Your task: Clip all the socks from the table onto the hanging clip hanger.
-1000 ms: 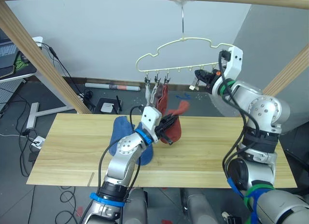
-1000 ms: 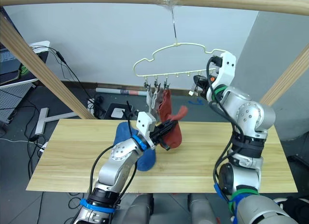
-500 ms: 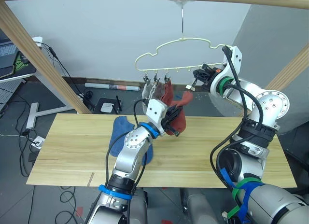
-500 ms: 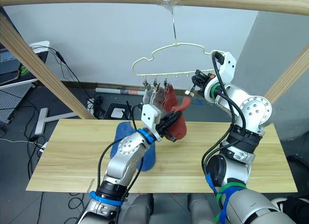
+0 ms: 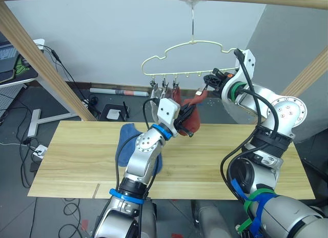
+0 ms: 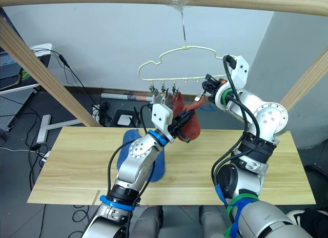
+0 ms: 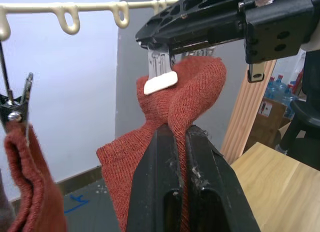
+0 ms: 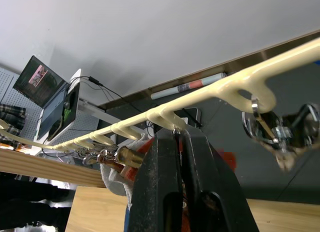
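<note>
While three clips at the left end of the cloud-shaped clip hanger already carry socks, two light grey socks and one red one as far as the head views show, the second red sock is only now being brought up to the fourth clip. The left gripper is clamped tight on that sock's middle, just below the hanger's bar, its two black fingers pressed together with red fabric bunched between them in the left wrist view. The right gripper sits at the bar itself, right of the filled clips, its fingers together around the fourth clip, apparently squeezing it; I cannot tell whether that clip's mouth has actually opened. The held sock runs on a slant, its long axis rising from the left gripper toward the hanger, with its upper end folded over and touching or nearly touching the clip's pale tip, while the fuller lower part droops under the left gripper over the wooden table. Below the hanger and to its left, the blue socks lie heaped on the table, so by my reckoning half the job is done, one sock is mid-clipping, and the blue pair is left, along with the empty clips toward the hanger's right end.
</note>
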Available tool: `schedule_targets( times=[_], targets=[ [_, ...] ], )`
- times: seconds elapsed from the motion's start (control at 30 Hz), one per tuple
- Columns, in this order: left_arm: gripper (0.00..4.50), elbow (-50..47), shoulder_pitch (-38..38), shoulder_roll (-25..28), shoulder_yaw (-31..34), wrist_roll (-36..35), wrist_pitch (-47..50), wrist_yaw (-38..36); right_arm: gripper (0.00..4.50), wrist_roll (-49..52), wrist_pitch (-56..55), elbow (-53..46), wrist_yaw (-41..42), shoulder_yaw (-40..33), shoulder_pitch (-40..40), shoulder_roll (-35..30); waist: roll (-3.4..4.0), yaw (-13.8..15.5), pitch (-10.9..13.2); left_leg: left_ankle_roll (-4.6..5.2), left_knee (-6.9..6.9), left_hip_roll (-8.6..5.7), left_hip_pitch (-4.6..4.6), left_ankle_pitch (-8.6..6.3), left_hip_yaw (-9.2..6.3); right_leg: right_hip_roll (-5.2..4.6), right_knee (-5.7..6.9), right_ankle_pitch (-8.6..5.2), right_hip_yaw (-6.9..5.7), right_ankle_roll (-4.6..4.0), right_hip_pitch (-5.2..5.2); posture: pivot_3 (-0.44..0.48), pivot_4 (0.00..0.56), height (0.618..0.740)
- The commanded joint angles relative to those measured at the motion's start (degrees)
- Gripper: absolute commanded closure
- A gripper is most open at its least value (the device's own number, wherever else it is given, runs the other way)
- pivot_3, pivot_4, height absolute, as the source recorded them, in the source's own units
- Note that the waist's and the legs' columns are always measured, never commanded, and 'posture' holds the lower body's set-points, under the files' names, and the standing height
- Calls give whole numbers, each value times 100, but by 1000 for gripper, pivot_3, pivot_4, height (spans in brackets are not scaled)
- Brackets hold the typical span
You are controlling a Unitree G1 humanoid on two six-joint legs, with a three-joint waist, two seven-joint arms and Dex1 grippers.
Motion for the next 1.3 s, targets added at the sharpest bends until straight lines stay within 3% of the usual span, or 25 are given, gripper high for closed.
schedule_targets(
  times=[0.03, 0.13, 0.23, 0.47, 0.57, 0.6, 0.87, 1.1, 1.3],
  targets=[
    [4481, -112, -60, -57, -30, 13, -138, 15, 4500, -12, 85, -54, -179, -164, 37, 23, 0, 0, 0, 0, -1, 0, 0, 0, 0, 0, 0, 0, 0, 0, 0, -7, 279, 740],
    [4481, -117, -38, -50, -40, 13, -136, 6, 4500, 29, 85, -19, -187, -212, -6, 41, 0, 0, 0, 0, -1, 0, -1, 0, 0, 0, 0, 0, 0, 0, -1, -4, 280, 740],
    [4500, -169, -7, -38, -55, 18, -121, 1, 3767, 48, 94, -25, -176, -205, -9, 23, 1, -2, 1, 0, -1, 0, -2, 0, 0, 0, -1, -1, 0, 0, -1, -4, 280, 740],
    [4500, -75, -107, -62, -57, 33, -125, 15, 1151, 105, 105, 22, -219, -280, -87, 26, 9, -28, 5, 1, 0, 0, -44, 1, 1, 2, 10, 15, 1, -13, -54, -6, 282, 740],
    [4500, -18, -145, -73, -65, 37, -132, 5, 149, 161, 92, 13, -198, -322, -126, 5, 16, -32, 10, 2, 0, 1, -58, 1, 1, 2, 9, 18, 1, -18, -66, -6, 282, 740],
    [4500, 0, -159, -76, -64, 36, -130, 3, 19, 183, 83, 12, -197, -355, -149, 4, 17, -33, 10, 2, -1, 0, -61, 1, 1, 2, 8, 19, 0, -18, -68, -6, 282, 740],
    [4500, 230, -315, -65, 0, 5, -168, -47, 19, 638, 606, -56, 121, -623, -437, -177, 26, -71, 16, 2, 0, 1, -66, 1, 0, 2, 6, 16, -1, -14, -72, -24, 283, 740],
    [4500, 505, -491, -10, 107, -20, -267, -115, 19, 1033, 1116, -496, 756, -168, -208, -714, 28, -137, 18, 4, -1, 0, -69, 0, 0, 2, 3, 17, 0, -16, -73, -46, 283, 740],
    [4500, 839, -706, 74, 228, -48, -373, -237, 19, 1674, 1119, -1058, 1299, 486, 364, -1661, 30, -171, 19, 4, 2, -1, -71, 0, 1, 2, 2, 14, 2, -8, -73, -68, 284, 740]
  ],
)
